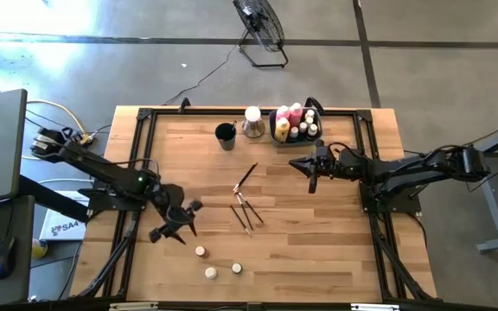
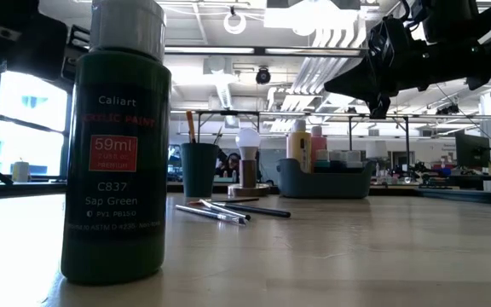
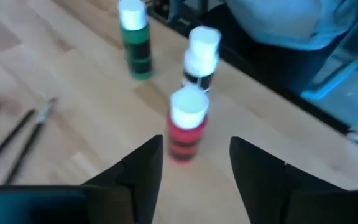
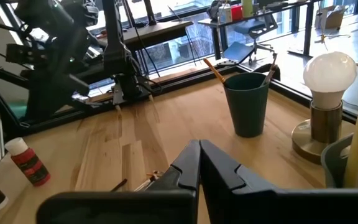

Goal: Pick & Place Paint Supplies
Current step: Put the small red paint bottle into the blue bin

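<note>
Table: wooden top point(image 1: 318, 250) with black frame.
Left gripper point(image 1: 180, 226): near the front left part of the table, jaws apart around nothing, pointing at the red bottle point(image 3: 186, 124) just ahead of its fingers point(image 3: 143, 168).
Bottles: red, white point(image 3: 201, 57) and green point(image 3: 135, 38) stand close together near the front edge.
Brushes point(image 1: 245, 212): lying loose mid-table.
Right gripper point(image 1: 309, 177): hovering right of centre, fingers pressed together, empty.
Bin point(image 1: 294, 138): at the back, holding pink and yellow bottles point(image 1: 289, 119).
Cup point(image 1: 225, 136): beside a lamp point(image 1: 252, 121).
</note>
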Available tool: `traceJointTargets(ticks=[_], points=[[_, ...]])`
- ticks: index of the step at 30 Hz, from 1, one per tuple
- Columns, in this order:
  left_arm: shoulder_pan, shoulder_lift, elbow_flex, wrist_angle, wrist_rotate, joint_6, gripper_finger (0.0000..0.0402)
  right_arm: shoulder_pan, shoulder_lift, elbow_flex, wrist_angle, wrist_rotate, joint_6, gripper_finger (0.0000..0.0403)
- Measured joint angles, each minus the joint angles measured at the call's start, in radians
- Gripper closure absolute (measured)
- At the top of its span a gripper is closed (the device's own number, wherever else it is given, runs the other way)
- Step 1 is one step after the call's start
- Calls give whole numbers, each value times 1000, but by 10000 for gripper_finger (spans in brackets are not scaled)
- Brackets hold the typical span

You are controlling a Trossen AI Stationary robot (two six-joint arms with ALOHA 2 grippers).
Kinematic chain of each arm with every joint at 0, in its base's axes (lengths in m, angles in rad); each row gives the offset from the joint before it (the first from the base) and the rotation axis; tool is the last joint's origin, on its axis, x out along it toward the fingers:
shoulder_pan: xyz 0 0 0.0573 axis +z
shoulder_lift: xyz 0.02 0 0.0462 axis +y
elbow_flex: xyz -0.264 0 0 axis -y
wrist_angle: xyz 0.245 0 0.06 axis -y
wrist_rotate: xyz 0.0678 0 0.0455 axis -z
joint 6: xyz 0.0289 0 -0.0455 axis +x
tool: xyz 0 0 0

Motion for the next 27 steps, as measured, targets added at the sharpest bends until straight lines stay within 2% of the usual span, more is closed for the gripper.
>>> traceJointTargets(ticks=[2,9,14,27], points=[[0,31,0,40,18,-27,205,0,0,0,0,0,0,400],[0,124,0,60,-30,-108,157,0,0,0,-3,-3,0,400],[0,190,0,174,44,-121,130,0,0,0,-10,-3,0,400],[0,288,0,269,33,-111,121,0,0,0,-26,-3,35,401]])
